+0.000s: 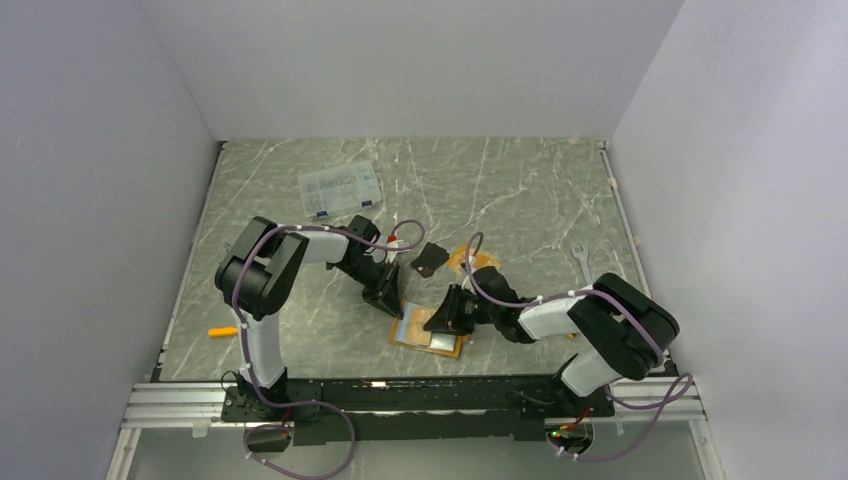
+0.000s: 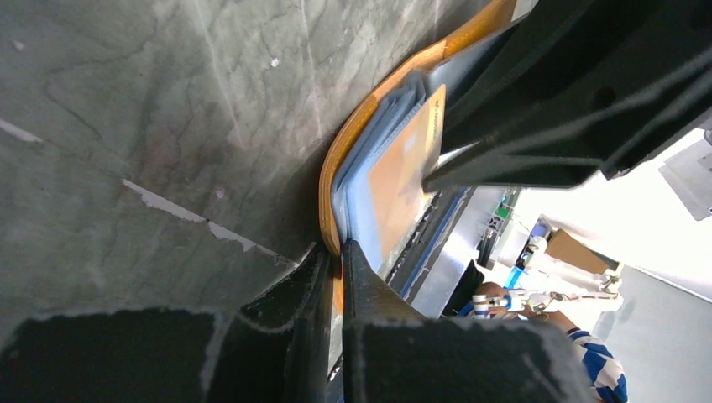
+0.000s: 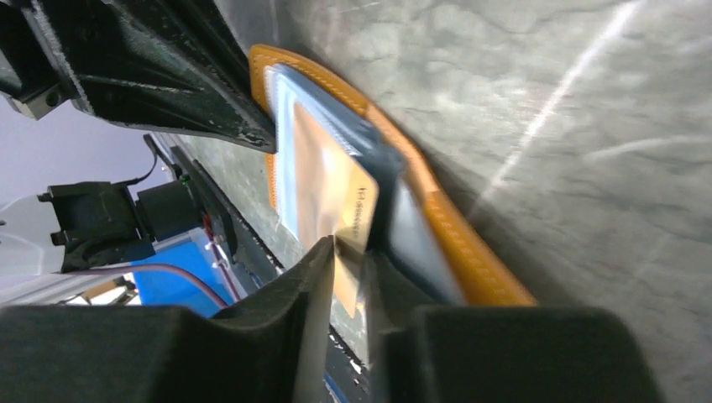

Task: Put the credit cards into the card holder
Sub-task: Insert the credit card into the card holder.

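The card holder (image 1: 428, 340) lies open on the table, orange outside and pale blue-grey inside. My left gripper (image 1: 390, 302) is shut on its left edge; in the left wrist view the fingertips (image 2: 334, 250) pinch the orange rim (image 2: 357, 126). My right gripper (image 1: 447, 314) is slightly open around an orange-tan credit card (image 3: 340, 189) whose far end lies inside the holder's blue-grey pocket (image 3: 290, 126). The same card shows in the left wrist view (image 2: 403, 172). A black card (image 1: 430, 258) and an orange-tan card (image 1: 476, 262) lie on the table behind the holder.
A clear plastic compartment box (image 1: 340, 188) stands at the back left. A small wrench (image 1: 580, 258) lies at the right. A small orange object (image 1: 222, 331) lies at the near left. The two grippers sit close together over the holder.
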You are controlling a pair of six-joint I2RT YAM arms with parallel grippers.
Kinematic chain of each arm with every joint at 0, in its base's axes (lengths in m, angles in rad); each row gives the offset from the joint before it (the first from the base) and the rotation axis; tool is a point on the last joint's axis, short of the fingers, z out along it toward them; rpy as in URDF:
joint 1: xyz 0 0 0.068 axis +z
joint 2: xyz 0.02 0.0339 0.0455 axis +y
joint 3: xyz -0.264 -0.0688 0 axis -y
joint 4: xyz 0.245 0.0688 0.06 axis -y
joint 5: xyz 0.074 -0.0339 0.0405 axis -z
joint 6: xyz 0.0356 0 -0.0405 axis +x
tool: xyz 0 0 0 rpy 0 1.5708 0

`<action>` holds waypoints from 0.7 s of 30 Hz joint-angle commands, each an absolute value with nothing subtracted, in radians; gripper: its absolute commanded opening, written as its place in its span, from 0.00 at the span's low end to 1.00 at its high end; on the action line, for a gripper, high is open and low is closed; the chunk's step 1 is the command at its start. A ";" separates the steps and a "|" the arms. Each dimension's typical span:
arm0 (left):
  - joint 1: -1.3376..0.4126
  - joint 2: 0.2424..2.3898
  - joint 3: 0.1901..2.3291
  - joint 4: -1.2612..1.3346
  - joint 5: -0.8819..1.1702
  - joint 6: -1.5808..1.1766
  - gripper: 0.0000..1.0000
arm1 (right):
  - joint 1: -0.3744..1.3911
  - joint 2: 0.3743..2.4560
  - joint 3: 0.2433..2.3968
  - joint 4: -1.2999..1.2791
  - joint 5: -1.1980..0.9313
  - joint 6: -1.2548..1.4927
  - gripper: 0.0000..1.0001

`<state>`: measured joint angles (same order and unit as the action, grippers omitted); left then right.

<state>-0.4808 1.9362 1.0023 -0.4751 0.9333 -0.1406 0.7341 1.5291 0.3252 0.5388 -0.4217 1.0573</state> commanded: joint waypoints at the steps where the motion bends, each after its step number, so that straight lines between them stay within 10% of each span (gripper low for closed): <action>1: -0.493 1.885 1.006 -0.473 1.014 -0.142 0.11 | 0.786 1.466 0.416 0.201 -0.181 0.941 0.34; 9: -0.478 1.856 1.002 -0.459 1.047 -0.144 0.11 | 0.870 1.475 0.554 0.012 -0.088 0.868 0.67; 21: -0.468 1.857 0.987 -0.398 1.121 -0.189 0.10 | 0.951 1.537 0.654 0.027 -0.096 0.820 0.68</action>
<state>-0.4622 1.8912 0.9951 -0.4557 1.0245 -0.1619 0.9241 1.4948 0.6437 0.0219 -0.1265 0.8780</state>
